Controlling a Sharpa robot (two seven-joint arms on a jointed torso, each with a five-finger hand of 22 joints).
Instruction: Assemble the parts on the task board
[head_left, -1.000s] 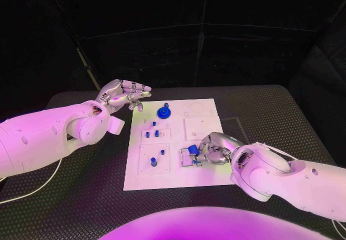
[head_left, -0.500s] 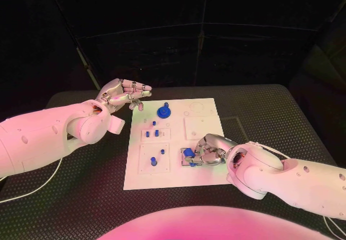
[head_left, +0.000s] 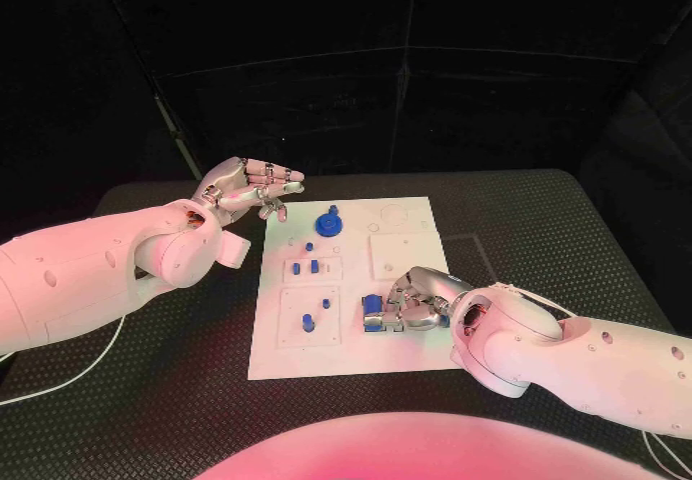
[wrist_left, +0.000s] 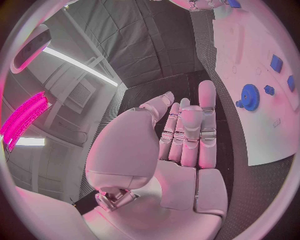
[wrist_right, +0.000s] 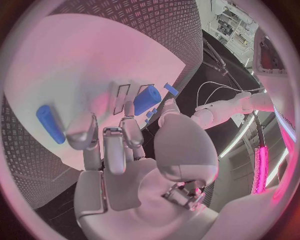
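Observation:
The white task board (head_left: 411, 350) lies in the middle of the table. My right hand (head_left: 408, 308) is low over its near right section and pinches a short blue cylinder (head_left: 371, 302) between thumb and fingertips (wrist_right: 128, 109); the cylinder (wrist_right: 147, 99) sits just over the left one of two narrow slots in the board (wrist_right: 81, 55). A blue peg (wrist_right: 50, 124) stands nearby. A blue gear (head_left: 330, 224) sits at the board's far end, with small blue pegs (head_left: 303, 267) in the left sections. My left hand (head_left: 245, 188) hovers past the far left corner, fingers extended side by side, holding nothing. The gear (wrist_left: 250, 96) lies beyond its fingers (wrist_left: 206, 115).
Black textured table surface (head_left: 577, 230) surrounds the board on all sides. A thin pale cable (head_left: 58, 385) runs over the table at the near left. Dark curtains close off the back.
My right hand has shifted a little toward the board's left with the blue cylinder in its pinch. The left hand has stayed put.

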